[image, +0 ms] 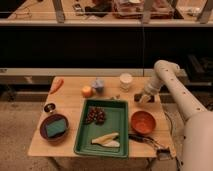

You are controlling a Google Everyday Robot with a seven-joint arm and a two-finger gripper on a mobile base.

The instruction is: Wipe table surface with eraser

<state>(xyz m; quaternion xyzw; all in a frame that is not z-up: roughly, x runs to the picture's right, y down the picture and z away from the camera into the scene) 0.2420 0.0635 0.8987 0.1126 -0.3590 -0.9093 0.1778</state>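
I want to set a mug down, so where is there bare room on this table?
Best patch: bare table surface between the carrot, the orange fruit and the green tray. A thin strip runs along the front left edge below the dark bowl. The right side is crowded: gripper at the eraser, orange bowl.

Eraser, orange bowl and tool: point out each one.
eraser point(137, 97), camera view, its dark top.
orange bowl point(134, 121), camera view, its left rim.
tool point(145, 98), camera view, its tip, low over the table surface point(70, 102), right rear, beside the eraser.
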